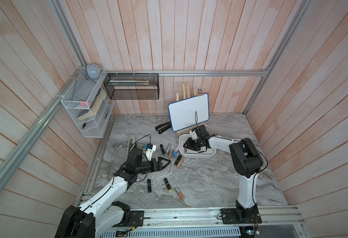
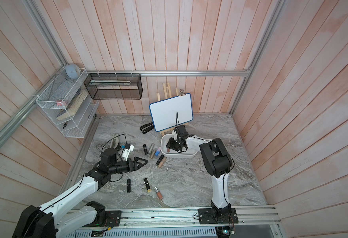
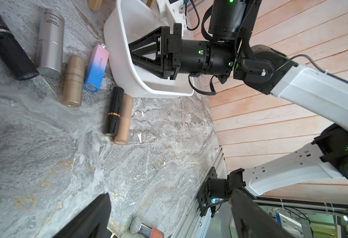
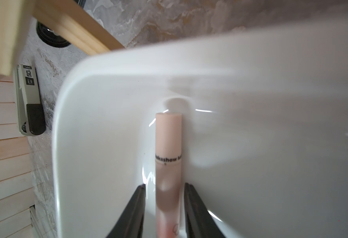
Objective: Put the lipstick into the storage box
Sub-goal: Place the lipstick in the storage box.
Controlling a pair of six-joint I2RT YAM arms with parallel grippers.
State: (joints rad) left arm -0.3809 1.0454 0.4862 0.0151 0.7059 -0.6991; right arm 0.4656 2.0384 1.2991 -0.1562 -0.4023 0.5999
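The storage box (image 1: 197,157) (image 2: 179,156) (image 3: 127,68) (image 4: 107,103) is a shallow white tub in front of the easel. A pale pink lipstick (image 4: 168,144) (image 1: 185,148) lies on its floor. My right gripper (image 4: 164,184) (image 1: 186,145) reaches down into the box, its fingers straddling the tube with a thin gap on each side, so it is open. My left gripper (image 1: 167,163) (image 2: 145,162) (image 3: 169,197) hovers wide open and empty over the table, left of the box. Several more lipsticks lie there, among them a pink-and-blue one (image 3: 96,68) and a black one (image 3: 114,111).
A whiteboard on a wooden easel (image 1: 188,112) stands just behind the box, with a black stapler (image 1: 162,127) to its left. A black mesh basket (image 1: 132,86) and a white wire rack (image 1: 84,107) hang on the walls. Three lipsticks (image 1: 167,184) lie near the front.
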